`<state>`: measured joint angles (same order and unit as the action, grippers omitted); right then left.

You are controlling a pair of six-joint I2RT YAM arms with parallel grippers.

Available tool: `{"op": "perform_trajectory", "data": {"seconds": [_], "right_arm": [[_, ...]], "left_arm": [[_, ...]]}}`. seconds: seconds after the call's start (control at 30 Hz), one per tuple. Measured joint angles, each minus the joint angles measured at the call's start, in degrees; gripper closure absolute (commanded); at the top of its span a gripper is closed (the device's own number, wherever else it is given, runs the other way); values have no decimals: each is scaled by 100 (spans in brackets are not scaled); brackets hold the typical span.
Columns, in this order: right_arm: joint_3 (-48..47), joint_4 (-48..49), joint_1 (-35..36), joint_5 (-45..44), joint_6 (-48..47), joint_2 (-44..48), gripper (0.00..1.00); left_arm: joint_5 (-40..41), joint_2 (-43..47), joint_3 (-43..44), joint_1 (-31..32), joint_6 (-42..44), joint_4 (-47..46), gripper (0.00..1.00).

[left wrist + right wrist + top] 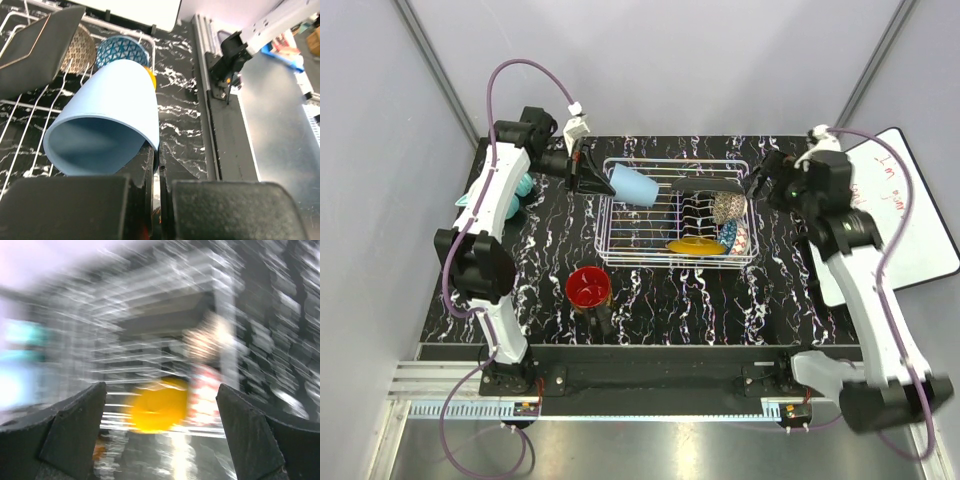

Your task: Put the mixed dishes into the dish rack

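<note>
Left gripper (156, 200) is pinched tight on the rim of the light blue cup (105, 120). The cup lies on its side ahead of the fingers, over the dish rack's (640, 258) left edge. Right gripper (160, 387) has jaws wide with nothing between them. The mustard-yellow plate (157, 407) is just ahead of it in the rack, blurred. The red mug (588, 288) sits on the table (720, 310), well back from the left gripper toward the bases.

overhead view, close wrist views, sharing rack (640, 235)
</note>
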<state>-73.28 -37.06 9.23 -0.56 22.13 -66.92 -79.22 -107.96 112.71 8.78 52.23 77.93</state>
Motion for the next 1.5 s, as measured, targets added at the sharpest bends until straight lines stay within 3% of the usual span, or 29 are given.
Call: {"op": "perform_trajectory", "data": {"seconds": [0.13,0.23,0.37,0.57,0.87,1.03,1.2,1.37,1.5], "right_arm": [[214,1097,-2,1224,660,911,1],[922,2638,2,2184,1513,1115,0],[1563,4172,7,3042,2538,339,0],[1587,5720,219,3779,3585,-1034,0],[1274,7871,501,4083,4837,-1742,0],[1279,8426,503,4098,5289,-1801,0],[1274,8505,592,4148,5313,-1812,0],[1182,8174,826,4232,4988,-1891,0],[1113,7831,855,4341,4656,-1899,0]], "left_arm": [[-164,0,0,39,-85,0,100],[-210,0,11,144,-197,4,100],[-216,-55,481,356,-463,96,100],[-350,-433,2446,621,-1054,-48,100],[-455,-898,2627,765,-1827,-17,100],[-452,-1333,2647,686,-2529,-551,100],[-439,-1552,2664,632,-3753,-1751,100],[-398,-1150,1740,627,-5228,-3729,100],[-304,-846,1202,614,-5821,-4553,100]]}}
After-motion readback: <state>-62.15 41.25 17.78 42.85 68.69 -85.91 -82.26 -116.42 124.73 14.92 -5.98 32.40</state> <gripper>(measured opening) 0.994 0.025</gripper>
